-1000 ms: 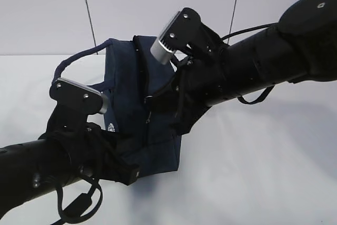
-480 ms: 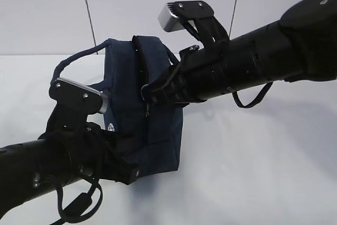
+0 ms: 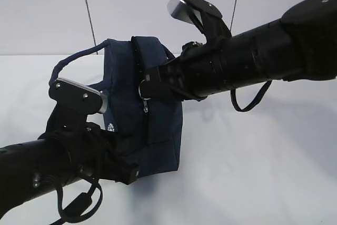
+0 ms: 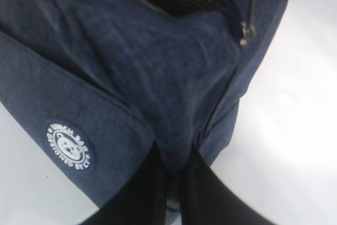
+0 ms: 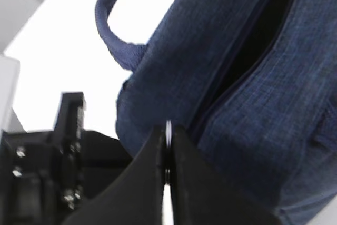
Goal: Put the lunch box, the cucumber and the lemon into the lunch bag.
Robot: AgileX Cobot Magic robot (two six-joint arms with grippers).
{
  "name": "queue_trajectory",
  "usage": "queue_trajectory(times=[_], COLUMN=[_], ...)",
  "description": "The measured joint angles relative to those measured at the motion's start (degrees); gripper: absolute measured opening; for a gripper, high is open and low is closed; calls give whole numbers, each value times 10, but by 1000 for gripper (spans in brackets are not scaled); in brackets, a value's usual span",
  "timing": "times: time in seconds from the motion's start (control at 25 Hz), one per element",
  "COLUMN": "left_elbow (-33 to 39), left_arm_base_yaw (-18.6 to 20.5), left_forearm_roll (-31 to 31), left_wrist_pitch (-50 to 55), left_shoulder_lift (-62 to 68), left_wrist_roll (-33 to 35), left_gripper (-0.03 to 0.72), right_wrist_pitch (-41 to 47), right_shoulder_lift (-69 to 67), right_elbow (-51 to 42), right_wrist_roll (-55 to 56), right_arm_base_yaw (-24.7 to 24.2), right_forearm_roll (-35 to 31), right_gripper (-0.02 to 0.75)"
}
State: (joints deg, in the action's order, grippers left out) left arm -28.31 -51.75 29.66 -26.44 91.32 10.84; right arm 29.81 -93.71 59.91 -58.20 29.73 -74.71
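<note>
The navy lunch bag (image 3: 124,96) stands upright on the white table between both arms. My left gripper (image 4: 176,157) is shut on a fold of the bag's fabric at its lower end, next to the round white badge (image 4: 68,145). My right gripper (image 5: 168,130) is shut on the metal ring pull (image 5: 168,128) of the zipper, at the bag's near side (image 3: 144,89). The zipper seam gapes as a dark slit (image 5: 258,40). One loop handle (image 3: 73,61) arches to the left. The lunch box, the cucumber and the lemon are out of view.
The white table (image 3: 263,156) runs around the bag to a pale back wall. Two thin cables (image 3: 88,11) hang at the back. A cable loop (image 3: 79,206) dangles under the left arm and another (image 3: 251,98) under the right arm.
My right arm has lifted and rolled its wrist while keeping hold of the ring pull, and the bag's near side now stands straighter. The left arm has stayed put.
</note>
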Motion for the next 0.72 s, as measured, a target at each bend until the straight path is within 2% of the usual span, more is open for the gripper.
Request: queue_trajectory(times=[0.2, 0.72], left_elbow=[0, 0], left_arm_base_yaw=[0, 0], left_forearm_roll=[0, 1], left_wrist_pitch=[0, 0], left_shoulder_lift=[0, 0], left_wrist_roll=[-1, -1], left_gripper=[13, 13], right_wrist_pitch=[2, -26], right_shoulder_lift=[0, -6], right_elbow=[0, 0], right_wrist_roll=[5, 8], right_arm_base_yaw=[0, 0], right_forearm_roll=[-54, -90], right_gripper=[-13, -13])
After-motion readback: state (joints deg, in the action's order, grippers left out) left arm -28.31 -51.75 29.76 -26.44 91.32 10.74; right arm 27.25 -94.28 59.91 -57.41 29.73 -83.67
